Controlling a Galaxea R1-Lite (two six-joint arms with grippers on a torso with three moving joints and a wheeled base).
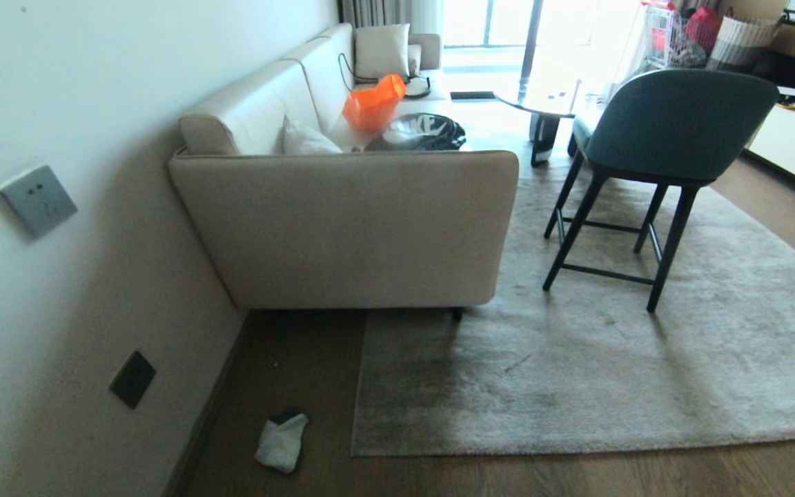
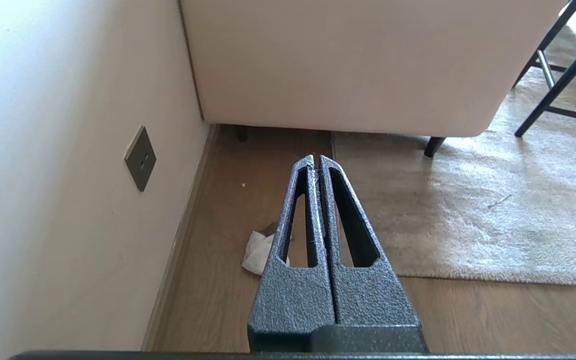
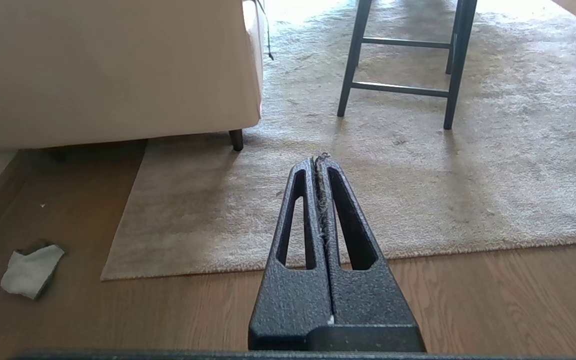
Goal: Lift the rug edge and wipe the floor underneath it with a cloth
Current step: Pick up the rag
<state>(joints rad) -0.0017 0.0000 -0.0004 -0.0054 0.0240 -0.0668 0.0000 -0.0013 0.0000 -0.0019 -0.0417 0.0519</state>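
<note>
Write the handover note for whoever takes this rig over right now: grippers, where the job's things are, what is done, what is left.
Left gripper: fingers shut, holding nothing, above the brown wood-plank floor.
Right gripper: fingers shut, empty, above the near border of the rug.
Small white rag with a dark grey-green part: lies crumpled on the floor near the wall, apart from the rug's corner.
Pale grey-beige plush rug edge: lies flat; the beige sofa and the dark green chair stand on the rug farther back.
Done: nothing yet.
Left: pick up the rag, lift the rug edge, wipe the floor under it.
</note>
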